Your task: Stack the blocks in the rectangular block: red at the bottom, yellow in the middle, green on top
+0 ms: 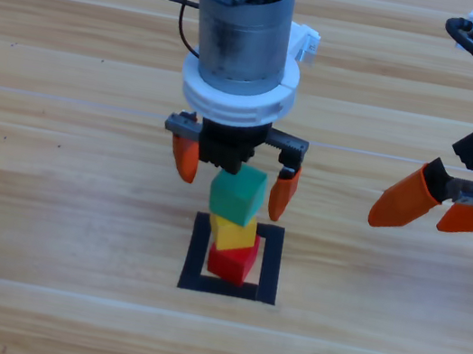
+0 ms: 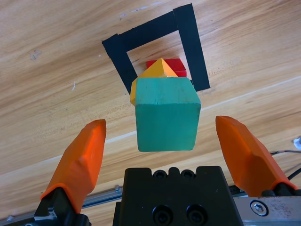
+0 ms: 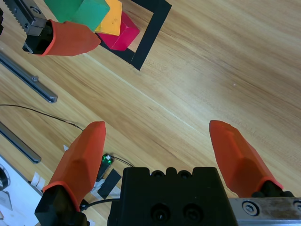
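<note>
From above, the left end effector (image 1: 234, 174) hangs over the black tape square (image 1: 195, 252) in the middle of the worktop (image 1: 49, 199). Its orange jaws are spread wide, one on each side of the green cube (image 1: 239, 194), and neither seems to touch it. The green cube sits on the yellow cube (image 1: 232, 232), which sits on the red cube (image 1: 233, 261), all inside the square. The tower looks a little crooked, each cube turned and shifted against the one below. The right end effector (image 1: 430, 207) waits well off to the right, jaws apart and holding nothing.

Through the left wrist camera, the green cube (image 2: 166, 114) fills the middle, with clear gaps between it and both orange jaws. A yellow corner (image 2: 155, 71) pokes out behind it and a sliver of red (image 2: 175, 67) beyond that, with the tape square (image 2: 190, 42) around them.

From the right wrist camera, the tower shows in the top left corner: green (image 3: 80, 10), yellow (image 3: 111, 19), red (image 3: 123, 34), at the tape outline (image 3: 151, 32), with one jaw of the left end effector close against the green cube's side. The right arm's own jaws stand wide over bare wood.

To my eye the stacking looks done, and what's left is letting go cleanly. I'd keep the jaws wide and lift straight up, slowly, with no sideways drift, since a nudge on that twisted tower could topple the green cube.
</note>
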`<state>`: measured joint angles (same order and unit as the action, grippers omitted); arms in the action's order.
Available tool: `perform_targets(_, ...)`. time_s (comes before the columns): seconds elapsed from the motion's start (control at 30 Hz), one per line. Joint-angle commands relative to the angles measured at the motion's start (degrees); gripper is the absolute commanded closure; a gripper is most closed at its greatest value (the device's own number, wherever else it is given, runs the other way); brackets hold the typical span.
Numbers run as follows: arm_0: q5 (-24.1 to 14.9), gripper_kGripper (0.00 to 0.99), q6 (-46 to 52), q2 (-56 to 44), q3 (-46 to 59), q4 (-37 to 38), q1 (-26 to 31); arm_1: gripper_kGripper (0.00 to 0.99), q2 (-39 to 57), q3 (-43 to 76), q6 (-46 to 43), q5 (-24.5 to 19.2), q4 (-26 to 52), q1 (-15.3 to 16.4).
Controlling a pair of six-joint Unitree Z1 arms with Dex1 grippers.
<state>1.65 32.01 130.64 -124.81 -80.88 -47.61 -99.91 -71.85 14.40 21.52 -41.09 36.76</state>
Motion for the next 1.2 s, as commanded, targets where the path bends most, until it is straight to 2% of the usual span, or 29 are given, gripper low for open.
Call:
perform_targets(0.03, -0.24, 0.0, -1.77, -3.63, 0.0, -0.24, -1.08, 0.013, 3.49, 1.45, -0.17, 1.16, 0.83, -1.34)
perform_targets(0.27, -0.95, 0.0, -4.76, -11.1, -3.86, -0.33, 1.56, 0.013, 3.67, 1.54, -0.17, 1.16, 0.83, -1.34)
perform_targets(0.47, -3.93, 0.0, -10.91, -15.24, -11.6, -0.24, 6.22, 0.013, 3.67, 1.54, -0.17, 1.16, 0.92, -1.34)
perform_targets(0.67, -12.9, 0.0, -17.86, -15.15, -14.15, -0.07, 11.75, 0.013, 3.84, 1.63, -0.17, 1.16, 0.92, -1.34)
perform_targets(0.87, -19.58, 0.0, -20.49, -14.18, -11.33, -0.07, 15.97, 0.013, 3.84, 1.63, -0.17, 1.25, 0.92, -1.34)
perform_targets(0.93, -18.61, 0.0, -21.29, -12.42, -8.52, 0.37, 18.08, 0.013, 3.84, 1.63, -0.17, 1.25, 0.92, -1.34)
perform_targets(0.97, -15.98, 0.0, -23.13, -11.1, -7.82, 0.46, 19.31, 0.013, 3.84, 1.63, -0.17, 1.16, 0.92, -1.34)
perform_targets(1.07, -13.6, 0.0, -23.66, -8.47, -3.95, 1.69, 19.75, 0.013, 3.84, 1.63, -0.17, 1.25, 0.92, -1.34)
perform_targets(1.13, -11.41, 0.0, -23.57, -8.82, 1.15, 5.21, 19.75, 0.013, 3.93, 1.63, -0.17, 1.25, 0.92, -1.34)
perform_targets(1.2, -8.94, 0.0, -23.57, -11.37, 9.94, 12.15, 19.49, 0.013, 3.93, 1.63, -0.17, 1.25, 0.92, -1.34)
